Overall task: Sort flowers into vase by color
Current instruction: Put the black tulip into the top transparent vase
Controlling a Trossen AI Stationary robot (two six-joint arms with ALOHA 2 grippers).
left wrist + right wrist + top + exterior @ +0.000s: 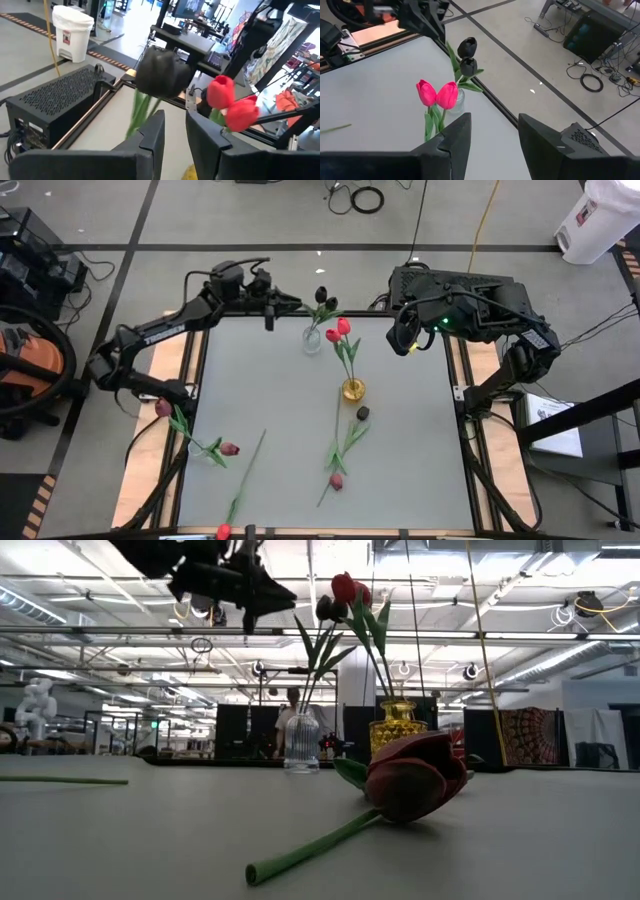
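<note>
Two matte-black jointed arms (150, 335) with black cables.

A grey concrete floor (250, 220), crossed by dark seam lines, surrounds the counter (270, 400), with a coil of black cable (367, 198) and a yellow cord (485, 220) lying beyond the counter's far edge. A white bin (597, 218) stands off the far right corner, and an orange-and-black vacuum (30, 370) sits past the left edge. In the low view, a hall with long ceiling lights (100, 615) and a person (291, 710) standing in the distance stretches behind the counter.
</note>
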